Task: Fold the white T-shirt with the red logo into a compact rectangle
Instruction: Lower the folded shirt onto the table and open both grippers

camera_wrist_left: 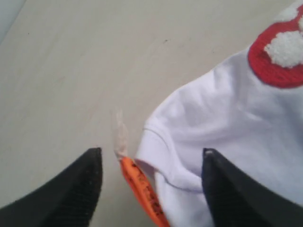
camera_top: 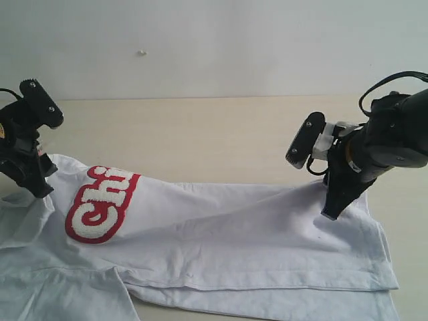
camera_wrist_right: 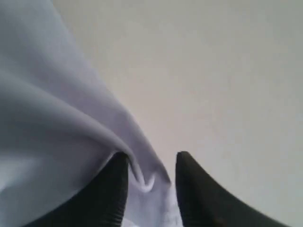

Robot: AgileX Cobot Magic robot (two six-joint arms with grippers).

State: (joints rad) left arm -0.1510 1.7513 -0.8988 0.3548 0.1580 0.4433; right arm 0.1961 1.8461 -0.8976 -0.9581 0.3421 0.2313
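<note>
One white shirt point(camera_top: 234, 234), one red logo point(camera_top: 100, 204), one small orange neck tag point(camera_wrist_left: 142, 189) and two grippers are on show, all over a single pale table point(camera_top: 200, 134). The shirt lies across the near part of the table, its long axis running from left to right in the exterior view. The neck end, with the tag, is at the left and the stitched hem edges are at the right. An upper layer is folded over a lower one, and both edges show along the near side. The logo sits on the left part of the upper layer. Its band slants up and away toward the right, and only its first few fuzzy white letters can be read before the cloth hides the rest. The left gripper point(camera_top: 39, 187) hangs at the shirt's left end, released: its two black fingers point(camera_wrist_left: 87, 184) stand wide apart, with the tag and a rounded edge of cloth loose between them. The right gripper point(camera_top: 330, 212) points down onto the far right corner, where the cloth rises in a small peak to its tip. Its fingers point(camera_wrist_right: 113, 194) stand slightly apart with a fold of fabric filling the gap. That fold is not pinched but lying free.
</note>
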